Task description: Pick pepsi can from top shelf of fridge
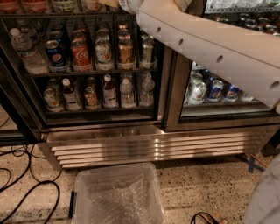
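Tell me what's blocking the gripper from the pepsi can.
The gripper is out of view above the top edge, so its path can't be judged. No other drink stands before the pepsi can.
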`<state>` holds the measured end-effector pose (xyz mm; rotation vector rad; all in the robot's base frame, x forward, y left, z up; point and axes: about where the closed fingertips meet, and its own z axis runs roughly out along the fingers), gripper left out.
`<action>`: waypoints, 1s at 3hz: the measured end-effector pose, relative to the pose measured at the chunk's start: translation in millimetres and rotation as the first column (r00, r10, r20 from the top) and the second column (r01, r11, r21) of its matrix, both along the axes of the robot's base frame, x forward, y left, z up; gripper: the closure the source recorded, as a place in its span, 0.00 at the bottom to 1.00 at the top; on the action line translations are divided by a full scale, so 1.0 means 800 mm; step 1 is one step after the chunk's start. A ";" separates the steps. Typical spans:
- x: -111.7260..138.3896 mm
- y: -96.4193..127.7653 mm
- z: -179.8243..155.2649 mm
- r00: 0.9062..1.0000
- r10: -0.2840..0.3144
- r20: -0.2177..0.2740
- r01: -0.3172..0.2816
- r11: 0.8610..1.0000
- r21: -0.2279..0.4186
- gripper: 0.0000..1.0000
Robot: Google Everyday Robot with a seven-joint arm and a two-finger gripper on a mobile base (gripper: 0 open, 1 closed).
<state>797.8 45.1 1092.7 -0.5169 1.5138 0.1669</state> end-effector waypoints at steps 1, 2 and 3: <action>0.002 0.012 -0.007 1.000 0.006 -0.006 -0.006 1.000 0.012 0.08; 0.005 0.024 -0.025 0.999 0.015 -0.030 -0.014 1.000 0.026 0.09; 0.017 0.027 -0.034 0.999 0.006 -0.038 -0.004 0.999 0.035 0.10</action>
